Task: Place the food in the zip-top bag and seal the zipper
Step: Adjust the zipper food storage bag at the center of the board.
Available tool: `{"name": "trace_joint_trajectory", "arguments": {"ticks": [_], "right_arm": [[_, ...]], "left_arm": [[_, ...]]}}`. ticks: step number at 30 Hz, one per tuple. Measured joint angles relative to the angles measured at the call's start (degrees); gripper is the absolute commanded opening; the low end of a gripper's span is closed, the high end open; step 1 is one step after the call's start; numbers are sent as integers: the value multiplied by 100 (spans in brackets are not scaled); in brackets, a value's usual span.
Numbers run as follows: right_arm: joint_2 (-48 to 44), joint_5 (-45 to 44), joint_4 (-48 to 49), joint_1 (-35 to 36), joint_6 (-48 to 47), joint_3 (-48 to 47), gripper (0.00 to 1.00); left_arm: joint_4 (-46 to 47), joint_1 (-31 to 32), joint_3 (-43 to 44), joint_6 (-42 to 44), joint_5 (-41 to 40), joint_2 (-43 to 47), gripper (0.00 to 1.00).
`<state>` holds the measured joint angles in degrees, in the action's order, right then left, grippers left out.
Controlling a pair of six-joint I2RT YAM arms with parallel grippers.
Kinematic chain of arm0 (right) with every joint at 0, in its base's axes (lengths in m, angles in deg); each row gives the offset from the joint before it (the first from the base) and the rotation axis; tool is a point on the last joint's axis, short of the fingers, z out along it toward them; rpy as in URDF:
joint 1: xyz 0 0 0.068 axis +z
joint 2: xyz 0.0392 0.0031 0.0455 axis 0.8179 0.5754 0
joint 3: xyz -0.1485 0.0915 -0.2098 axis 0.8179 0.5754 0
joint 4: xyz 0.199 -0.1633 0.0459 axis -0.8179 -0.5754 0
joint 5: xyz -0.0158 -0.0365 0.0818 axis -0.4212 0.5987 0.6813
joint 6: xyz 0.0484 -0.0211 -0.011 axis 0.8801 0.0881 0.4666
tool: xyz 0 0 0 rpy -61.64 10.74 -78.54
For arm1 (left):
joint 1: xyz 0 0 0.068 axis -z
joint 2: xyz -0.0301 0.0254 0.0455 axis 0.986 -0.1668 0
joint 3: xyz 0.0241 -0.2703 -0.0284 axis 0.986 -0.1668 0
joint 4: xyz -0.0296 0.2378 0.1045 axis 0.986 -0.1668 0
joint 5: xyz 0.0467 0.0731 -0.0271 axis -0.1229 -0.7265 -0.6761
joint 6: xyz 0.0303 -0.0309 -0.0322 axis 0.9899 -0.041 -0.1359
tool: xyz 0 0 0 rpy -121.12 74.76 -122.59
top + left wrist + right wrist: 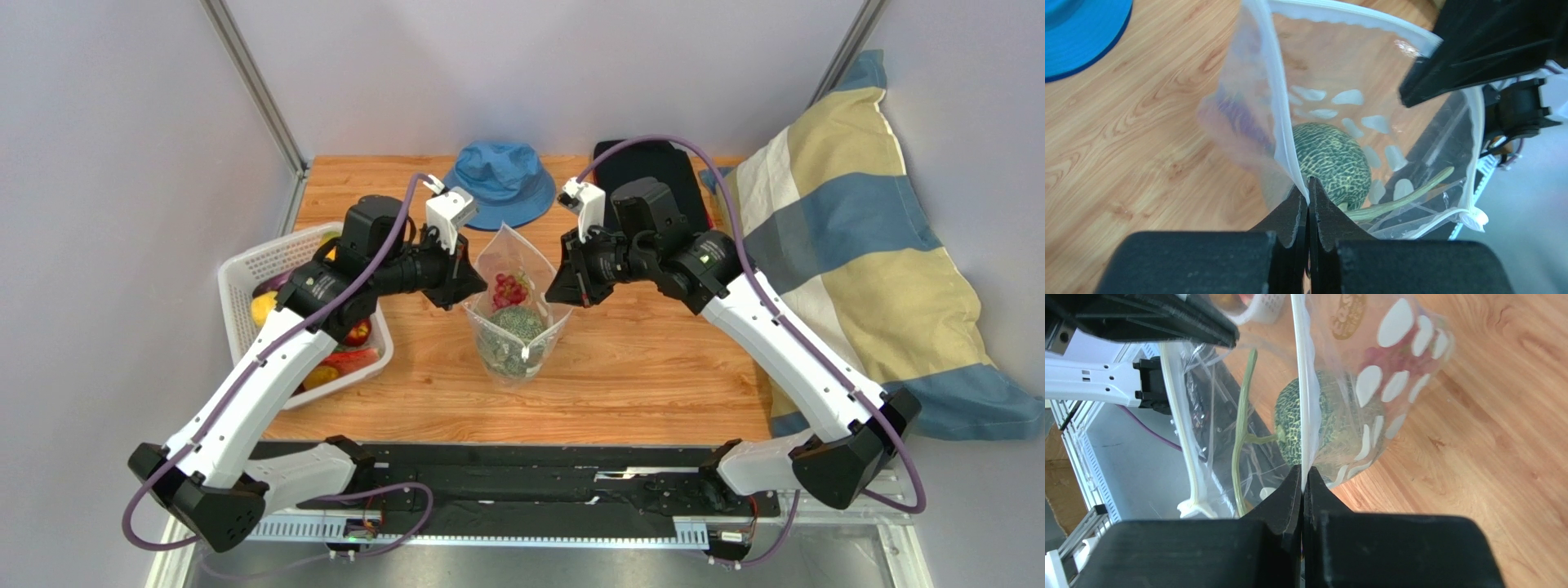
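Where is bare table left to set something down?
Bare table: between the zip-top bag and the near edge, and right of it toward the pillow. Crowded: basket at left, blue hat and black object along the far edge.

L arm (264, 368), R arm (785, 349): white link shells, black joints & bases. Purple cable (669, 139) along each. White wrist cam mounts (450, 211). L gripper (1308, 185), R gripper (1301, 473): matte black, wedge-tipped.

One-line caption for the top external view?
Left gripper and right gripper pinch the zip-top bag upright by its rim; green squash ball and red fruit inside.
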<state>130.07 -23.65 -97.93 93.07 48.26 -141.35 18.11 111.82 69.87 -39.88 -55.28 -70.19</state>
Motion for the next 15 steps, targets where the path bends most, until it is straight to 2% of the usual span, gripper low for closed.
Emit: {"name": "trace_joint_trajectory", "arguments": {"ticks": [3,4,6,7,9,10,13,15], "right_arm": [[17,4,120,0,76,225,0],[74,-7,195,0,76,306,0],[234,-35,267,0,66,389,0],[356,-59,284,0,61,411,0],[551,-74,330,0,59,420,0],[632,-79,372,0,59,420,0],[721,-87,426,0,61,420,0],[721,-87,472,-2,61,420,0]], "left_arm": [[-57,-214,-173,116,-22,-131,23],[-68,-273,-260,173,-26,-190,36],[-142,-354,-378,293,-44,-334,50],[-192,-391,-396,350,-35,-402,61],[-269,-507,-396,404,57,-487,72],[-313,-649,-393,374,186,-496,86],[-562,-1617,-356,393,551,-448,98],[-710,-2315,-350,560,610,-337,98]]}}
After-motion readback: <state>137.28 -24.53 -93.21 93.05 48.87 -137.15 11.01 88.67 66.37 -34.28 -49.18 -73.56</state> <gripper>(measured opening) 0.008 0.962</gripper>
